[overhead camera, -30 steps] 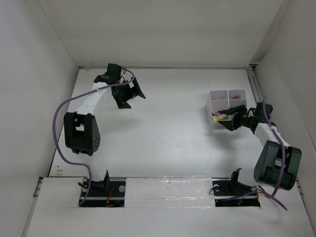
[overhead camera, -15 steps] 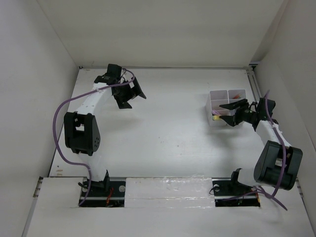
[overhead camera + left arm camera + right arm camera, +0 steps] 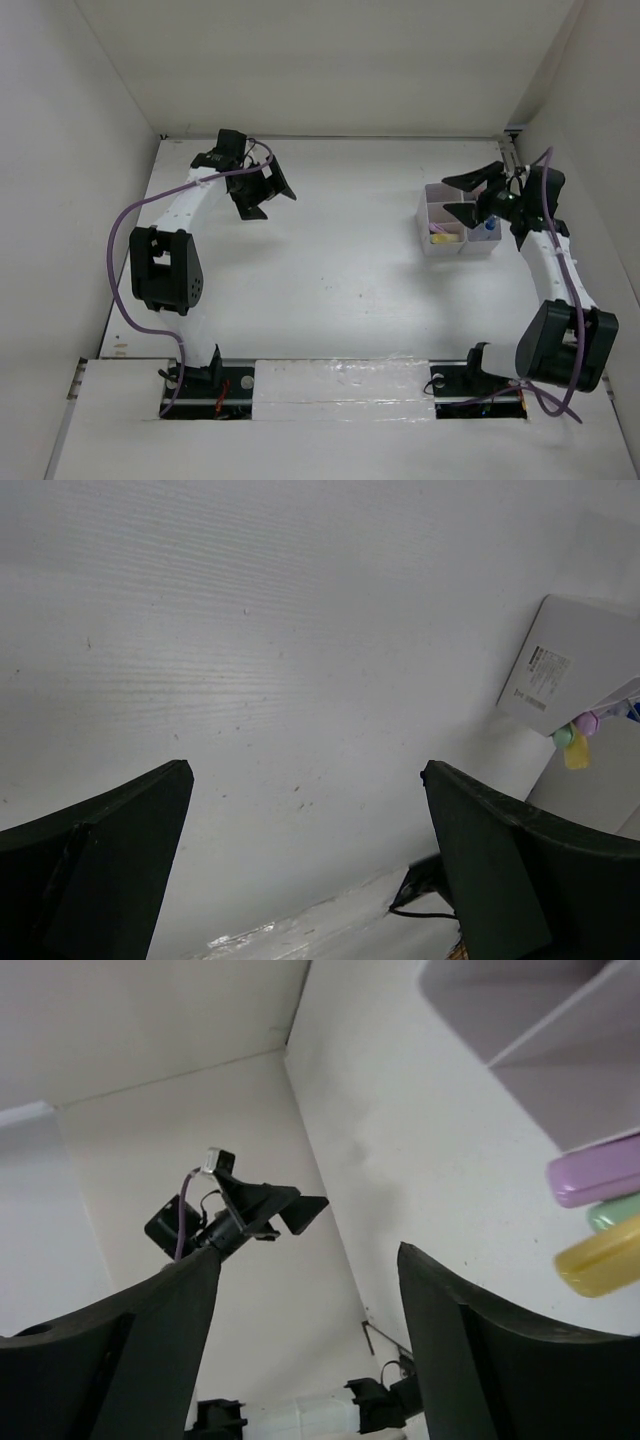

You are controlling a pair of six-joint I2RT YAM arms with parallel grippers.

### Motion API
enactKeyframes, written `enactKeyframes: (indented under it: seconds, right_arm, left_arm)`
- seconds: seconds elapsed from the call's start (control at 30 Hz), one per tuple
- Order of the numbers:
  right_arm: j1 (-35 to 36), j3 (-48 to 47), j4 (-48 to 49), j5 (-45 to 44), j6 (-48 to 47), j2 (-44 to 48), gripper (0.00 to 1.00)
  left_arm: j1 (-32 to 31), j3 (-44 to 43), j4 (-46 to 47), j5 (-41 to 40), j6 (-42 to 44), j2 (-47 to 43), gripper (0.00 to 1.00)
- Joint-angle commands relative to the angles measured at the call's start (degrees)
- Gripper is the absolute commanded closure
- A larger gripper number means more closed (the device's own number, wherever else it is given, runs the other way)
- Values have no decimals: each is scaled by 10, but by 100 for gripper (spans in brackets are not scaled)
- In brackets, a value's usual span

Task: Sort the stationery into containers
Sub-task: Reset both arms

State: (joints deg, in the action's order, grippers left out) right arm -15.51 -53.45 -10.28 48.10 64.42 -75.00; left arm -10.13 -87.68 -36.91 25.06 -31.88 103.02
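The white six-compartment box stands at the right of the table. Its near-left compartment holds a yellow marker, and its near-right compartment holds a blue-capped tube. My right gripper hangs open and empty above the box. The right wrist view shows the box's wall with pink, green and yellow marker ends beside my open gripper. My left gripper is open and empty at the far left. Its wrist view shows the box far away. Scissors, pens and erasers are not visible.
White walls enclose the table on the left, back and right. A metal rail runs along the right wall just behind the box. The arm bases sit at the near edge. The left arm's gripper shows in the right wrist view.
My right gripper has risen from the box's near-left side and moved back over its far part. The yellow marker that was at its tips now lies in the near-left compartment. The left arm is still.
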Motion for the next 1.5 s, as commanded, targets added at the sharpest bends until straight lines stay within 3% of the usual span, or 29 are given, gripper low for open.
enactKeyframes:
  seconds: [0.0, 0.07, 0.1, 0.13, 0.23, 0.3, 0.37, 0.4, 0.5, 0.73, 1.0, 1.27, 1.47]
  right_arm:
    - [27, -55, 42, -12, -9, 31, 21]
    - [50, -112, 25, -32, -43, 31, 0]
    - [55, -142, -1, -40, -107, 26, 0]
    - [60, -176, -89, -54, -148, 19, 0]
    - [95, -341, -286, -155, -314, -19, 0]
    - [135, -445, -363, -263, -376, -34, 0]
    - [167, -488, -440, -345, -441, -39, 0]
    - [199, -502, -457, -425, -455, -33, 0]
    - [247, -511, -481, -523, -497, 11, 0]
    - [304, -437, -499, -617, -552, 155, 0]
    - [312, -253, -462, -597, -552, 367, 0]
    - [312, -175, -491, -562, -540, 506, 0]
    - [312, -175, -526, -539, -529, 583, 0]
  left_arm:
    - [-2, -26, -3, -6, 10, -12, 0]
    - [-2, -65, -27, -22, 10, -12, 0]
    - [-2, -83, -36, -32, 10, -12, 0]
    - [-2, -102, -46, -57, 10, -17, 0]
    - [-2, -187, -82, -121, 5, -23, 0]
    - [-2, -253, -113, -156, 5, -29, 0]
    - [-2, -284, -128, -208, 10, -44, 0]
    - [-2, -293, -135, -225, 16, -51, 0]
    - [-2, -298, -141, -284, 22, -92, 0]
    - [-14, -91, -66, -314, 33, -274, 0]
    - [-28, 132, -20, -302, 39, -469, 0]
    - [-28, 245, -35, -302, 25, -638, 0]
    - [-28, 312, -69, -295, 5, -732, 0]
